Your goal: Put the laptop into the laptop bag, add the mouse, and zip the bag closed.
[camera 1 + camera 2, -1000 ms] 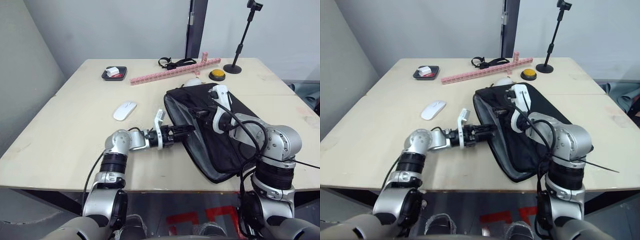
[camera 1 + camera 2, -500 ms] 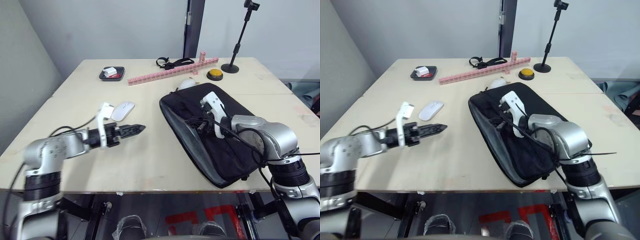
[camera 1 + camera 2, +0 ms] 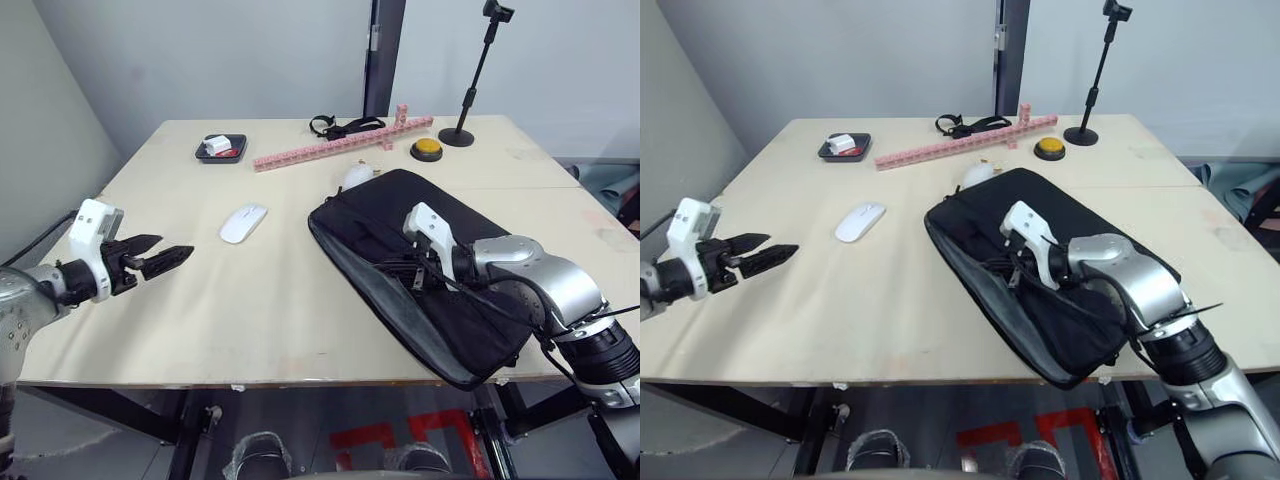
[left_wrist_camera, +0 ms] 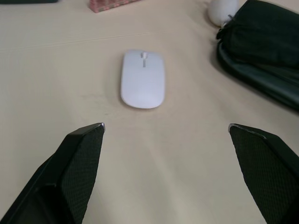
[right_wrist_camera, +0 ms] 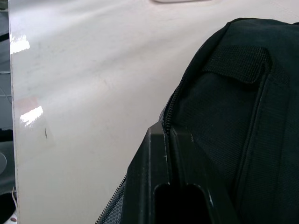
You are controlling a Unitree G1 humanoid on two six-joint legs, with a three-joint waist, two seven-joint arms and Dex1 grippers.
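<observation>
Table's centre-left: your mouse [image 3: 245, 222] sits unbagged, left gripper [image 3: 163, 260] spread wide facing it; right gripper [image 3: 412, 278] pinched on the unzipped bag [image 3: 450, 300].

Left gripper [image 4: 166, 128] wide open, fingers [image 4: 79, 158] spread over bare table [image 4: 56, 74], touching nothing. The mouse [image 4: 142, 79] sits ahead of the fingertips, nearer one finger, well short of contact. The laptop bag [image 4: 261, 60] edge beyond the other finger; white rounded object [image 4: 223, 10] beside it.
</observation>
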